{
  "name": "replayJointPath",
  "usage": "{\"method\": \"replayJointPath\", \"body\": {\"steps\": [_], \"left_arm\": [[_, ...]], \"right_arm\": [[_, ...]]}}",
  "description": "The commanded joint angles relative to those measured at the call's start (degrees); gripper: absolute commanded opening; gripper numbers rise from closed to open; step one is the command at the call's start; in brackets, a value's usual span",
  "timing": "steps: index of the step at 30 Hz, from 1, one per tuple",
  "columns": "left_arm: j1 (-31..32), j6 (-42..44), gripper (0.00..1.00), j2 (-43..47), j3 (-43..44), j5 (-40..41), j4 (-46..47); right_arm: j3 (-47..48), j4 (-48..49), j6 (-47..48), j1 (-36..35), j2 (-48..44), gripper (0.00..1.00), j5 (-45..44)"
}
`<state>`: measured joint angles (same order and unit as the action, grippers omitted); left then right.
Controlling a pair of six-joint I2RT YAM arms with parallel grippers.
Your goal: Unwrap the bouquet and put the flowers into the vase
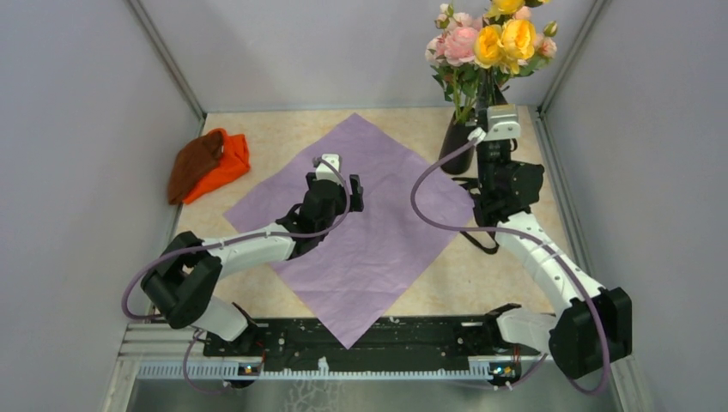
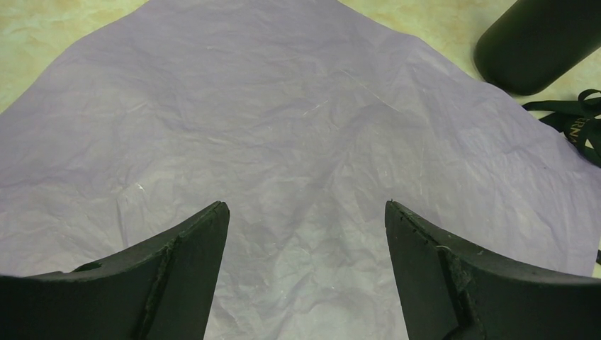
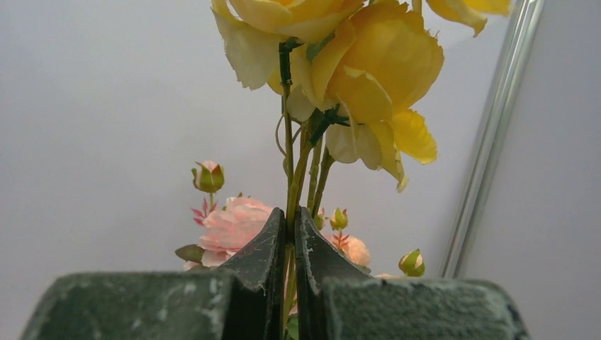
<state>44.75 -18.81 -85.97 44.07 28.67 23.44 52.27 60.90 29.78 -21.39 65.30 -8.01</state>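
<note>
flowers (image 1: 489, 43) standing in vase (image 1: 453, 148), yellow rose stems pinched between right gripper (image 3: 290, 234) jaws, blooms just above its tips, left gripper (image 2: 305, 212) jaws wide, empty, over flat lilac paper (image 1: 369, 240), black ribbon (image 2: 577, 124) beyond its right-hand jaw, orange-brown cloth (image 1: 209, 163) well off to the left

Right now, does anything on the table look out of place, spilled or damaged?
Nothing is spilled or broken. The vase stands with the flowers in it, the right gripper shut on their stems. Only leftovers look untidy: the creased lilac paper spread flat, a black ribbon loose beside the vase, a crumpled cloth at the left.
</note>
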Motion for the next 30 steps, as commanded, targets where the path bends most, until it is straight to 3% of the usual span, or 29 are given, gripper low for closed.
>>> {"method": "replayJointPath", "body": {"steps": [1, 18, 30], "left_arm": [[0.3, -0.1, 0.87, -0.3, 0.5, -0.2, 1.3], [0.3, 1.5, 0.88, -1.8, 0.5, -0.1, 1.8], [0.2, 2.6, 0.88, -3.4, 1.4, 0.7, 1.9]], "right_arm": [[4.4, 4.3, -4.1, 4.1, 2.9, 0.00, 1.0], [4.7, 4.3, -3.1, 7.1, 17.4, 0.00, -1.4], [2.4, 5.7, -4.3, 7.2, 17.4, 0.00, -2.2]]}}
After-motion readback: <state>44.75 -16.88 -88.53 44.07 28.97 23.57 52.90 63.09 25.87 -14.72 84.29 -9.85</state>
